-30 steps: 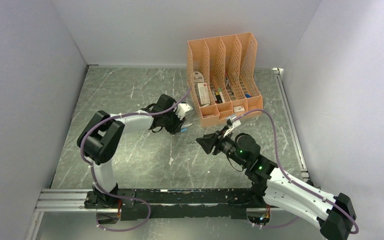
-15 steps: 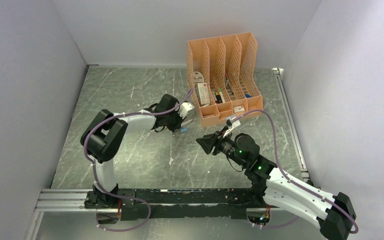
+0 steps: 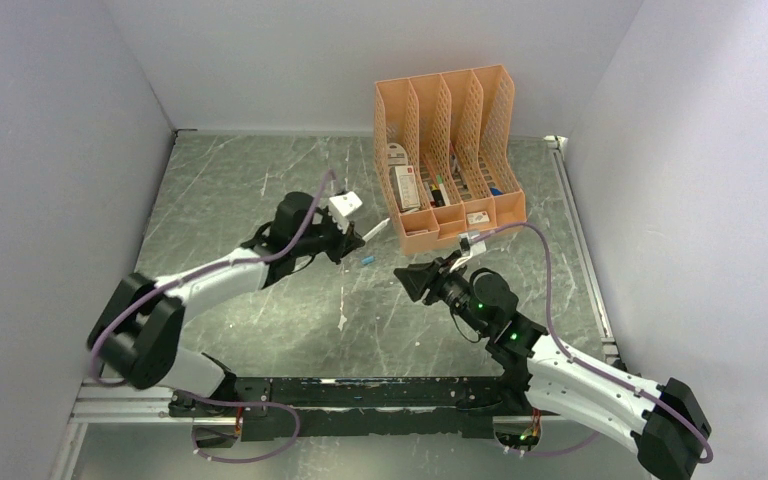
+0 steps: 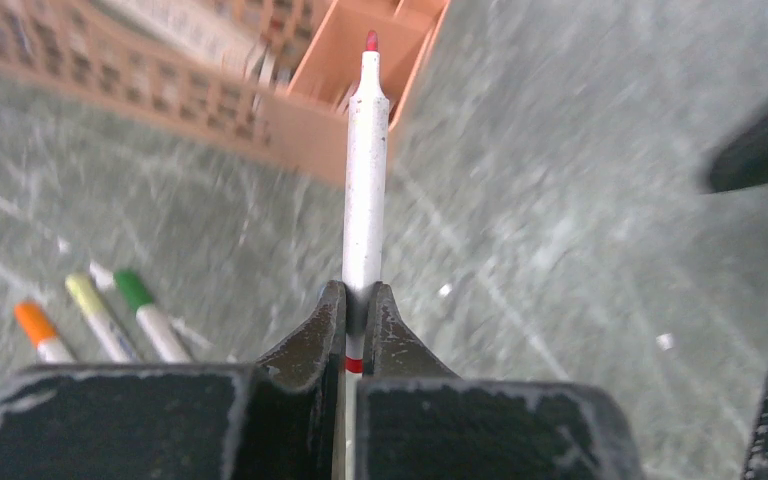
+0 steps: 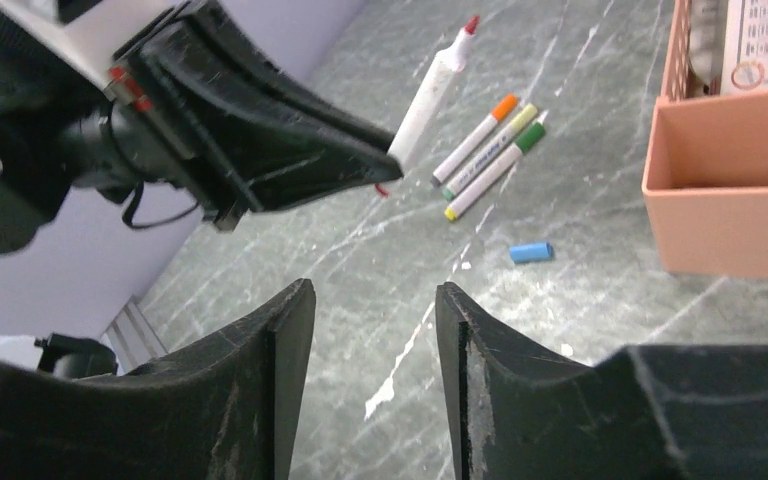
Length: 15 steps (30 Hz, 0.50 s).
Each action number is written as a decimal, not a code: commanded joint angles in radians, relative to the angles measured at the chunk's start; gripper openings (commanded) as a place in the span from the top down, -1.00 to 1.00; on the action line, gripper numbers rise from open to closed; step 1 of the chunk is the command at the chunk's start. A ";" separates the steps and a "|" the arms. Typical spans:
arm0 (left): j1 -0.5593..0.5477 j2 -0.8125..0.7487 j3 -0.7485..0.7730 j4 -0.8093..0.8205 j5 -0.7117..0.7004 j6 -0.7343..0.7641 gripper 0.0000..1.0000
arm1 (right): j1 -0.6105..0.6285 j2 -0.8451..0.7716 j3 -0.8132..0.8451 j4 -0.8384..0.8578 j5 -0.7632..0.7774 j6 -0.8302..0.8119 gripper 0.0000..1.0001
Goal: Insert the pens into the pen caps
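My left gripper is shut on a white pen with a bare red tip and holds it above the table, tip towards the organiser. The pen also shows in the right wrist view, sticking out of the left gripper. Three more pens lie side by side on the table, with an orange end, a yellow-green end and a green end. A blue cap lies alone on the table. My right gripper is open and empty, above the table and facing the left gripper.
The peach lattice organiser stands at the back right with boxes and small items in it; its front corner shows in the right wrist view. Grey walls enclose the marbled table on three sides.
My left arm has drawn back to the left and lifted off the table with the red-tipped pen in its jaws. The right gripper has barely moved.
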 commanded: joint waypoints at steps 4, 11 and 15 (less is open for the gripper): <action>-0.026 -0.028 -0.148 0.551 0.206 -0.319 0.86 | -0.011 0.118 0.127 0.201 -0.022 -0.062 -0.11; -0.066 -0.019 -0.188 0.717 0.220 -0.443 0.86 | -0.015 0.190 0.215 0.191 0.014 -0.116 -0.12; -0.073 -0.035 -0.187 0.717 0.217 -0.450 0.86 | -0.017 0.204 0.240 0.173 0.026 -0.129 -0.11</action>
